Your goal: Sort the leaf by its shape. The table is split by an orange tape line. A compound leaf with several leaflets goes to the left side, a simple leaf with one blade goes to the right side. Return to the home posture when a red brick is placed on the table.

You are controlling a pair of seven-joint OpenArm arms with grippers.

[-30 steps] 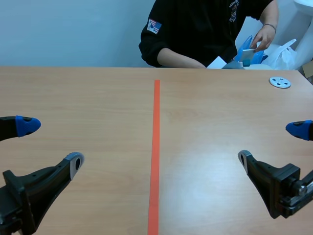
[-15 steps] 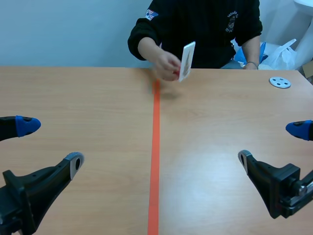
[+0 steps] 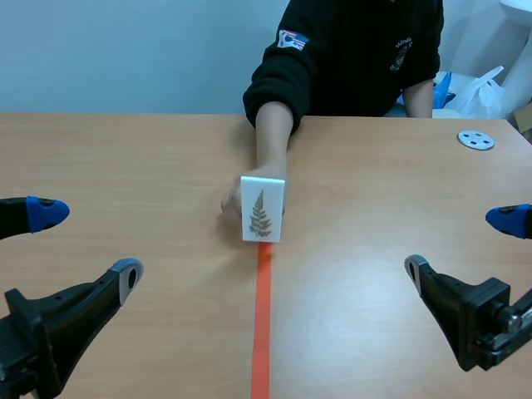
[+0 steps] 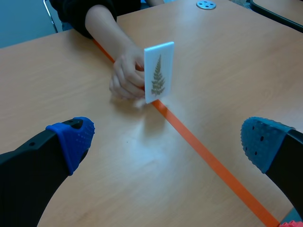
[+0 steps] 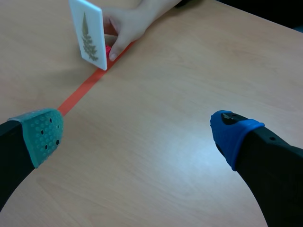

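Table (image 3: 125, 158), light wood, split down the middle by an orange tape line (image 3: 262, 332).

Card (image 3: 263, 209): white, upright, standing right on the tape line about mid-table. Its lower edge meets the table on the line. Printed face is turned to the robot.

Leaf (image 3: 259, 214): green, fern-like, one central stalk with many small leaflets on both sides, tapering to a point at the top. It fills the middle of the card.

Hand (image 3: 232, 204): a person's, holding the card from behind. The fingers are curled at the card's left edge, knuckles down near the table. The forearm runs back along the line to a black sleeve (image 3: 278, 79) at the far edge. The person sits across the table.

From the right wrist view a bit of red shows at the card's foot, between card and hand. Cannot tell what it is.

Left gripper (image 3: 87, 245): low over the left half, near the robot's edge, fingers spread wide with only bare table between them. The card is well ahead of it and apart.

Right gripper (image 3: 460, 245): low over the right half, same posture, fingers spread wide and holding nothing. One pad is grey-green, the other blue. The card is far ahead, off toward the grey-green pad's side.

Disc (image 3: 475, 140): small, grey, round, with holes, flat on the far right of the table, well apart from the card.

Bag (image 3: 485, 93): white plastic, beyond the far right edge.
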